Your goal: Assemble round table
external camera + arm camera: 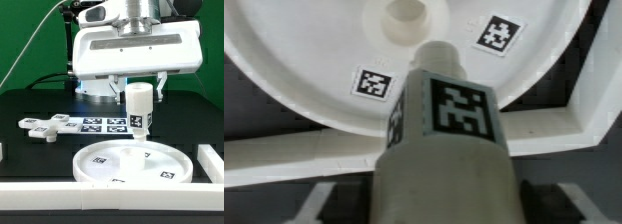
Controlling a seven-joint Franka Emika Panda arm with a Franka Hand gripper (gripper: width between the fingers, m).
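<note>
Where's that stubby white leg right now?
In the exterior view, the leg is held upright in the tool, just above the middle of the round disc, with the cross-shaped piece off to that view's left.

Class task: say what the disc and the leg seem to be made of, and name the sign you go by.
Disc: probably plastic, smooth matte white; even colour, moulded raised rim. Leg: likely the same white plastic, matte; uniform surface, no grain. Both carry black-and-white tags, perhaps paper stickers.

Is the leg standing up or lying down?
Standing up. The hand holds the leg straight up and down over the disc.
</note>
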